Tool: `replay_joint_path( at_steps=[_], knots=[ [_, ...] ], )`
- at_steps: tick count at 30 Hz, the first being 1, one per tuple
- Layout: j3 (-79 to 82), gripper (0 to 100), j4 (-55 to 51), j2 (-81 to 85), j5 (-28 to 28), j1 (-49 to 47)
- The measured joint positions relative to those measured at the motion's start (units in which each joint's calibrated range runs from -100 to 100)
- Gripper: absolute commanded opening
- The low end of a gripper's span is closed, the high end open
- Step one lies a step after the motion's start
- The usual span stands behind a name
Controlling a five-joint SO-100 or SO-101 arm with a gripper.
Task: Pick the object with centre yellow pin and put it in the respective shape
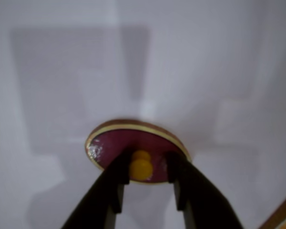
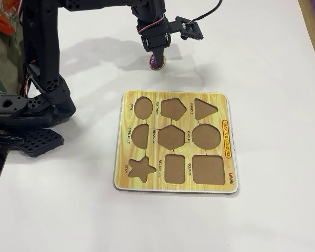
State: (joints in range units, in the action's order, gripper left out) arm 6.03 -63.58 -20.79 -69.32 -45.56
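Open around the round yellow knob [image 1: 141, 168] at its middle, the black two-finger gripper [image 1: 144, 168] stands over the small purple oval puzzle piece with a pale rim [image 1: 109, 144], seen low and centre in the wrist view. The jaws stand narrowly parted, one finger on each side of the knob, with a gap still between the knob and the right finger. The piece lies flat on the plain white table [image 1: 62, 71], where soft grey shadows of the arm lie in the upper left.

In the fixed view the gripper [image 2: 156, 56] sits at the top centre of the frame, pointing down, with the purple piece [image 2: 157, 62] showing just beneath it; the piece rests on the table. The black arm base [image 2: 26, 110] fills the left edge.

The yellow wood-grain shape board [image 2: 223, 173] lies flat in the middle of that frame, below the gripper and apart from it. Its small oval brown-floored cut-out [image 2: 143, 107] is in the board's upper left corner, the nearest hole to the piece. All cut-outs show bare brown floors.
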Motion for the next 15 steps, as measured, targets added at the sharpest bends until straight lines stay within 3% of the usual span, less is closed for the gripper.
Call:
replay_joint_path(
  at_steps=[15],
  knots=[
    [1.08, 6, 0.51, 0.09, 0.10, 0.00]
  ],
)
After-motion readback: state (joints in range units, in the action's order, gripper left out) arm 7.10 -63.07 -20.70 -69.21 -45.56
